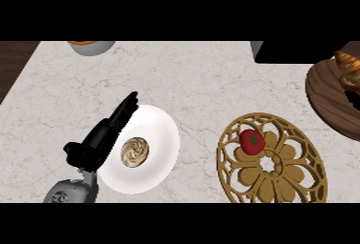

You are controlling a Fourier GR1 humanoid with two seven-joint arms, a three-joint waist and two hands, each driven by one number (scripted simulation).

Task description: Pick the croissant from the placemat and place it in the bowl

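The left hand, fingers straight, lies along the left rim of a white bowl holding a swirled pastry. The pale marble counter carries a tomato on the gold openwork placemat; dark wood shows upper left.

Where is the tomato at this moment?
In the head view, the tomato sits at the right, on the upper left part of the golden openwork placemat, to the right of the white bowl.
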